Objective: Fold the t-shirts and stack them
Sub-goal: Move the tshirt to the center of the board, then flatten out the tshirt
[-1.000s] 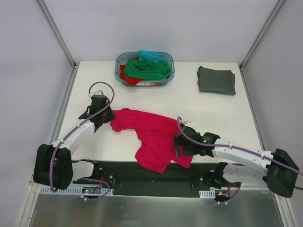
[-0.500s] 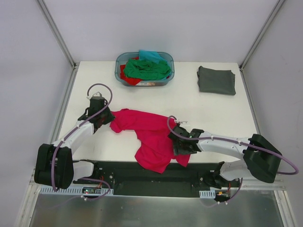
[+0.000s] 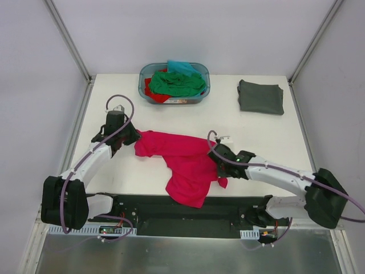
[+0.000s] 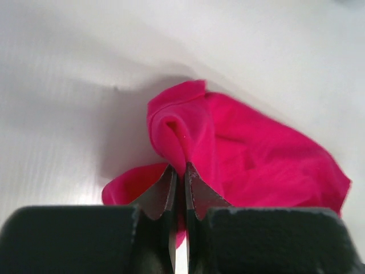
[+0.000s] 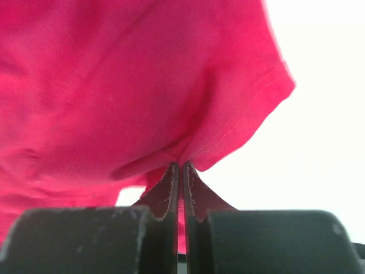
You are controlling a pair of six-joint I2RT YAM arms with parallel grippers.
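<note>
1. Crimson-pink cloth fills the middle of the scene. The crimson-pink t-shirt lies crumpled and pulled long across the white table. It sits on the near side of the basket, well apart from it, and its lowest fold reaches the table's near edge.
2. Nearer the arms than the basket and a little to its left, the left fingers are closed tight on the left end of that shirt. The left wrist view shows a bunched fold of pink cloth pinched between the two tips, with no gap showing between them. The rest of the shirt spreads out on the table beyond.
3. On the near side of the basket and off to its right, the right fingers are clamped on the shirt's right edge. In the right wrist view the tips meet on a pinch of fabric, and a stitched sleeve hem fans out beyond them, with bare table to one side.
4. The blue-green plastic basket stands at the far edge of the table and holds more laundry. A green t-shirt is heaped on top, a red t-shirt shows at the basket's left side, and a teal t-shirt pokes up at its far rim.
5. To the right of the basket and apart from it, a dark grey t-shirt lies folded flat on the table. No arm touches it.
</note>
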